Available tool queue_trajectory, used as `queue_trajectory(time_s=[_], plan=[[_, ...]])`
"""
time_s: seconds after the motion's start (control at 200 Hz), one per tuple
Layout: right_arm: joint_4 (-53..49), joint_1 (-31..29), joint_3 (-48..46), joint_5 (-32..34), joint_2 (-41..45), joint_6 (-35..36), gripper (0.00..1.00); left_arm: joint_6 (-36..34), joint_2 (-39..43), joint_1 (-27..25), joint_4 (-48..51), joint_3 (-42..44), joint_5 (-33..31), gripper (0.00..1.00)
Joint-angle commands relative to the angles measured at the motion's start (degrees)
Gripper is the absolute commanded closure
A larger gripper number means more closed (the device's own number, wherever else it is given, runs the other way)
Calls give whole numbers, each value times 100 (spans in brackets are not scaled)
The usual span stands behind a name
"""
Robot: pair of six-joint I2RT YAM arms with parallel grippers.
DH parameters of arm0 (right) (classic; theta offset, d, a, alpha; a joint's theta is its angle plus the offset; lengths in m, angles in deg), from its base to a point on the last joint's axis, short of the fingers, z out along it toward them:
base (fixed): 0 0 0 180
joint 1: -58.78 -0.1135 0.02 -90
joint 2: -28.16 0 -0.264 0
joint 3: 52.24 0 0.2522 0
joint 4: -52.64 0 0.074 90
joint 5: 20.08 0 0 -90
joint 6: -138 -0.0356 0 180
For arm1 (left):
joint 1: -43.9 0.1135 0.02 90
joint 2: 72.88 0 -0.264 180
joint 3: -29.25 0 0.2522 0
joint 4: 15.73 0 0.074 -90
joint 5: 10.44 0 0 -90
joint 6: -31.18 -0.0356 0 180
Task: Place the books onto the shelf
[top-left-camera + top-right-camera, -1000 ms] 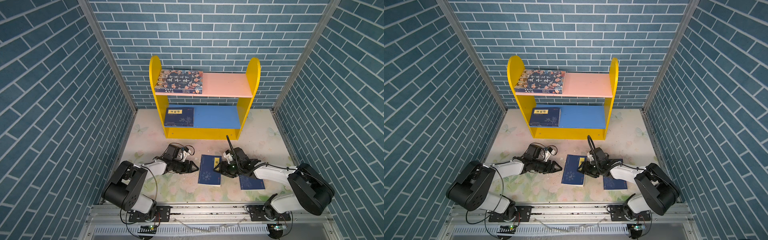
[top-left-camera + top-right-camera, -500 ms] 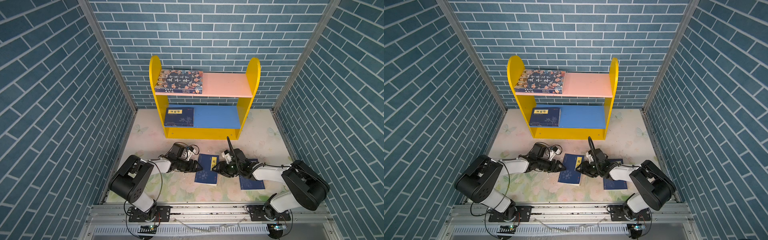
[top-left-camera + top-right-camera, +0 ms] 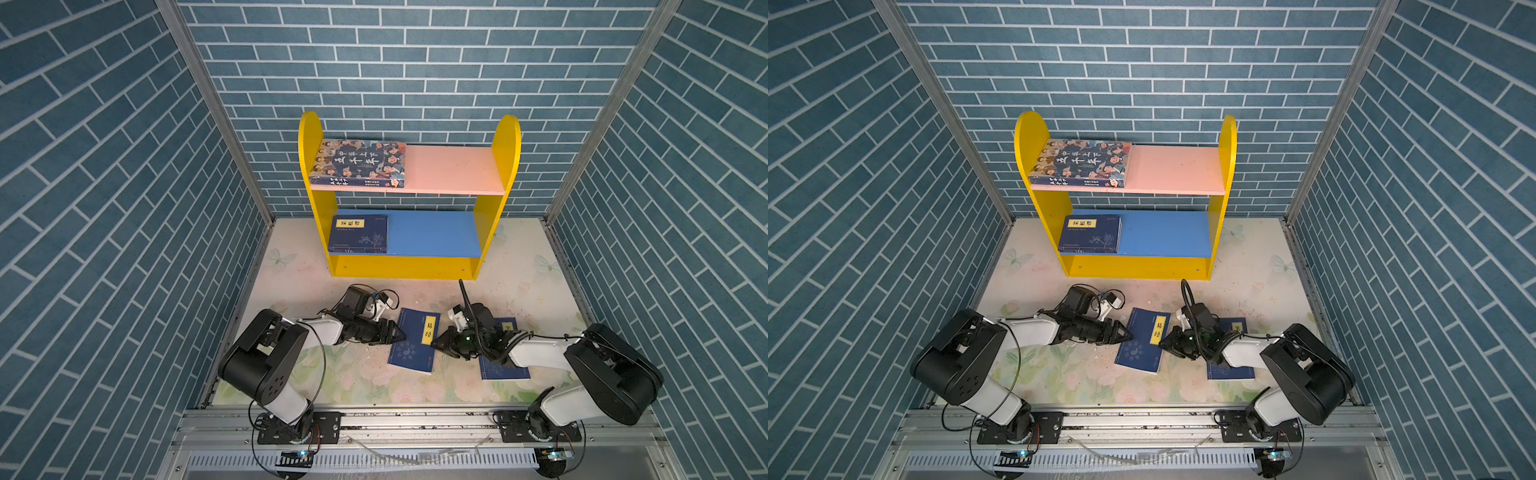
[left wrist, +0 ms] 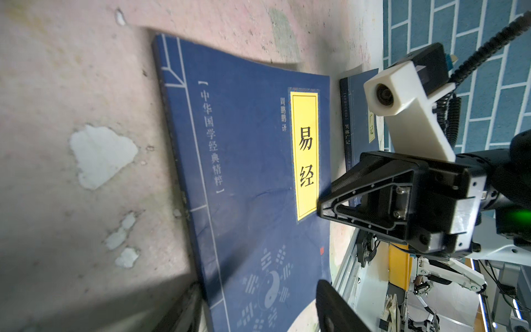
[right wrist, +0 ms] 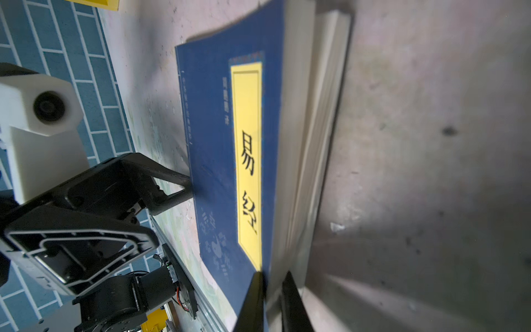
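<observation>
Both grippers have closed in on the middle navy book (image 3: 415, 340) lying on the floral mat (image 3: 353, 374). The right gripper (image 3: 434, 343), spread and just short of it a second ago, has reached its page edge and clamped there. The left gripper (image 3: 400, 334) has come the last short way to its spine edge.

The shelf (image 3: 309, 166) holds what it held before. The cartoon-face book (image 3: 359, 163) lies flat at the left end of the pink upper board (image 3: 453, 170). The shelved navy book (image 3: 359, 234) lies flat at the left end of the blue lower board (image 3: 432, 232). Neither has shifted.

A third navy book (image 3: 503, 368) lies on the mat, partly under the right arm.

In the right wrist view the right gripper's fingers (image 5: 251, 301) pinch the middle navy book's cover edge, and the pages fan apart beside them. The left gripper's fingers (image 5: 172, 184) stand apart, one tip touching the spine edge.
</observation>
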Motion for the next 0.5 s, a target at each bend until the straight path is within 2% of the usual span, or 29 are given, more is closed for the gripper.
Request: queue_trajectory(time_s=[0.0, 0.34, 0.495], plan=[[272, -42, -76, 60, 163, -48, 95, -127, 77, -94, 262, 78, -33, 35], [148, 2, -99, 56, 273, 14, 96, -139, 159, -95, 336, 69, -77, 36], [-572, 12, 49, 353, 202, 179, 86, -178, 199, -94, 408, 85, -190, 39]])
